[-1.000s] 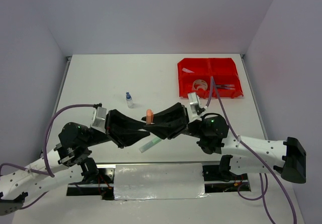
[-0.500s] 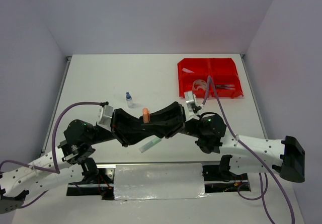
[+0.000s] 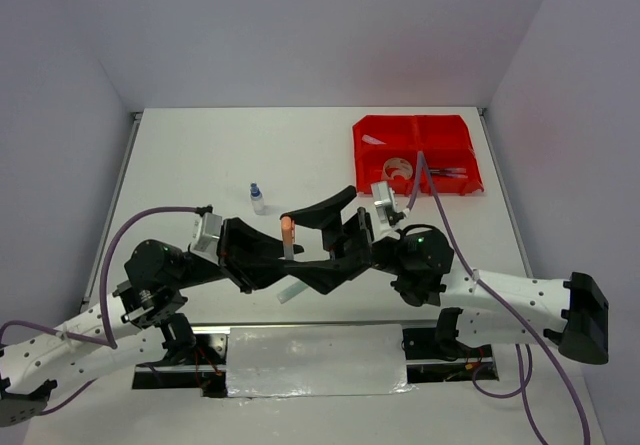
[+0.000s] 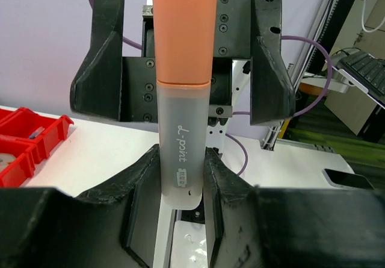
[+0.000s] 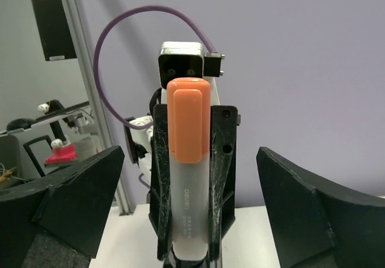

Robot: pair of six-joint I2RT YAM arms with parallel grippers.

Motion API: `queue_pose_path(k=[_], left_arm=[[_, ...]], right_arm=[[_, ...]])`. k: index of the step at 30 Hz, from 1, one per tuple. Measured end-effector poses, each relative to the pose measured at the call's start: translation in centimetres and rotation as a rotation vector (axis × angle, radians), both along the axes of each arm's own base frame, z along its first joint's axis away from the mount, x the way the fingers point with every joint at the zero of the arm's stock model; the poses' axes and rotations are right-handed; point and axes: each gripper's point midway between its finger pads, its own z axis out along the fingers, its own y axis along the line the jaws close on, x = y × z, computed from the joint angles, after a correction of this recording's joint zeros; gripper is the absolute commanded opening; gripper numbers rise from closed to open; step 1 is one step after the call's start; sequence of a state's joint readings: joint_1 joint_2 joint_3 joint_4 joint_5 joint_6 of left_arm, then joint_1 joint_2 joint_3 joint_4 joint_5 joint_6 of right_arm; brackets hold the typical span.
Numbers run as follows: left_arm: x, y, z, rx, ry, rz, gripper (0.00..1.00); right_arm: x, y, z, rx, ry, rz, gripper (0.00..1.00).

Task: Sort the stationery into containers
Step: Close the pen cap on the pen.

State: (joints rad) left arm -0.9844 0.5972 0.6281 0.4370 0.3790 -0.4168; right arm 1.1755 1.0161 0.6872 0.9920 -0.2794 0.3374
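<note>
A white desk [image 3: 200, 155] carries a block of red containers [image 3: 357, 165] at its far right, well apart from the two arms meeting over its middle. The left fingers [image 4: 141, 190] pinch the lower barrel of an orange-capped highlighter [image 4: 182, 99], holding it upright in the air. The right fingers [image 5: 78, 190] are spread wide on either side without touching it, likely a handover toward the bins. A small blue-capped bottle [image 3: 257, 198] and a pale green highlighter [image 3: 297, 287] wait unsorted on the desk nearby.
</note>
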Motion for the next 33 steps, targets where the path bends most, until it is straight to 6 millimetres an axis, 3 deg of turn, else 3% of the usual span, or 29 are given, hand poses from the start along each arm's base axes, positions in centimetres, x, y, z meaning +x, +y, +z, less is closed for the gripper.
queue_pose_path(k=[13,23,26,29,30,33], left_arm=[[-0.9,-0.2,-0.4,0.023,-0.040,-0.050,0.00],[-0.6,-1.1,-2.2,0.087,0.000,-0.062,0.00],[-0.4,-1.2,-2.8,0.106,0.013,-0.063,0.00],[-0.5,-1.2,-2.9,0.110,0.016,-0.063,0.00],[-0.5,-1.2,-2.8,0.108,0.015,-0.063,0.00],[-0.6,-1.0,-2.6,0.101,0.010,-0.062,0.00]], right_arm=[[1.2,0.1,0.9,-0.096,0.017,-0.073,1.00],[0.5,0.1,2.4,-0.113,-0.035,-0.056,0.96],[0.3,0.1,2.7,-0.118,-0.045,-0.051,0.90],[0.3,0.0,2.9,-0.118,-0.055,-0.055,0.77],[0.3,0.1,2.8,-0.120,-0.055,-0.056,0.68],[0.4,0.1,2.7,-0.124,-0.061,-0.059,0.55]])
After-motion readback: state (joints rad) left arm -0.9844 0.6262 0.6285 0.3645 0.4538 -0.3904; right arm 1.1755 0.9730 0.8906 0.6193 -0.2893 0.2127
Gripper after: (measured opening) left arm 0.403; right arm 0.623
